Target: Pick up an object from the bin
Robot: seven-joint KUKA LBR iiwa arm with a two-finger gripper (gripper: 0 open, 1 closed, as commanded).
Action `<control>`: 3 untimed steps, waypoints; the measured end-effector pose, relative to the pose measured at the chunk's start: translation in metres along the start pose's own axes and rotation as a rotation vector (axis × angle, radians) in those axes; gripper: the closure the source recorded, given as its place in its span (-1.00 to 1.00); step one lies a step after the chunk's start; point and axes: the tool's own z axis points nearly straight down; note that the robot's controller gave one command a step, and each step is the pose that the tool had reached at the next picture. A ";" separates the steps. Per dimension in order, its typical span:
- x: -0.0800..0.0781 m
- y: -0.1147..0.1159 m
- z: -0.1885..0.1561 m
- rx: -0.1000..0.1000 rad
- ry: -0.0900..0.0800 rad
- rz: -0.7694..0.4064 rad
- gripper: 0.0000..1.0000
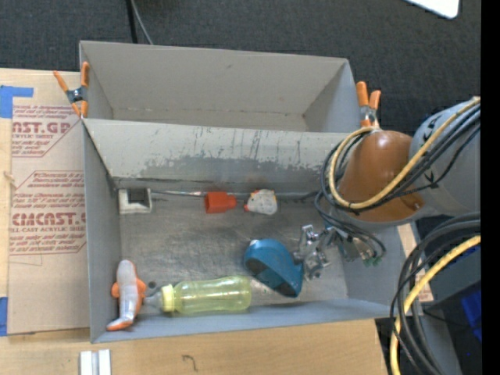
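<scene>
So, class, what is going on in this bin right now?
A robot arm reaches into the grey bin from the right. Its pincer sits low near the right wall, close beside a blue rounded thing; whether it grips anything cannot be told. A yellow-green bottle lies along the front wall, an orange-and-white toy in the front left corner, and an orange block and a whitish lump by the back wall.

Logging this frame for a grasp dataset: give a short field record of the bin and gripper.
container: grey metal bin
gripper: low at right, beside blue rounded object
front: yellow-green bottle lying down; white-and-orange toy in left corner
back: orange block, white lump, small white box
</scene>
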 end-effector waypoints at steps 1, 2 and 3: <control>-0.001 0.001 0.000 -0.002 -0.001 0.000 -1.00; -0.001 0.001 0.000 -0.002 -0.001 0.000 -1.00; -0.009 0.069 0.006 0.002 -0.009 -0.314 1.00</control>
